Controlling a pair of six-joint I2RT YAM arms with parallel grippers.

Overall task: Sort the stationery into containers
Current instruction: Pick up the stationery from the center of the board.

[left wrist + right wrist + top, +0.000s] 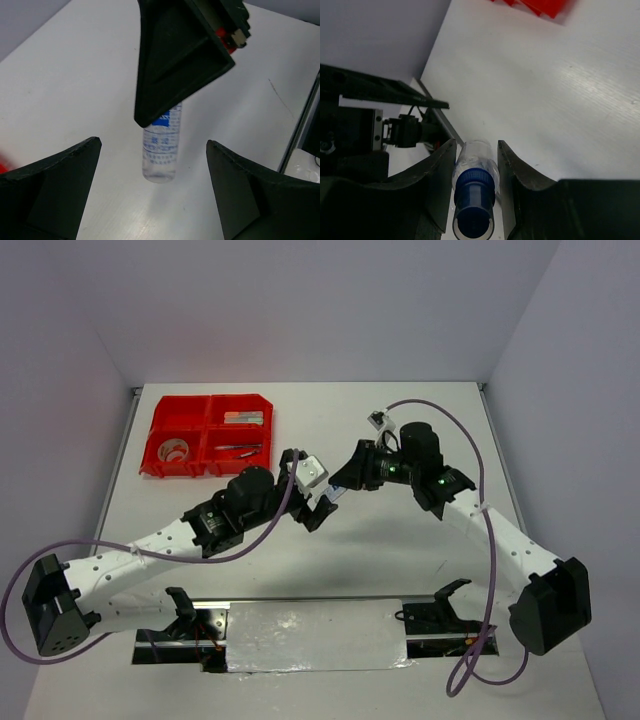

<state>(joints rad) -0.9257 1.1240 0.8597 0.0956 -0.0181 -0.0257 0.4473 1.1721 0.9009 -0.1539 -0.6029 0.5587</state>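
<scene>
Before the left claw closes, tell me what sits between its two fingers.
In the left wrist view, the blue-capped clear bottle, gripped by the right claw, sits between the fingers of the open left claw, touching neither.

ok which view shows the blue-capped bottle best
Right wrist: the blue-capped bottle is held in the right gripper, with cap and clear body both visible up close. Left wrist shows only its labelled lower body; the cap is hidden behind the right gripper. Top external barely shows it: tiny and mostly covered.
</scene>
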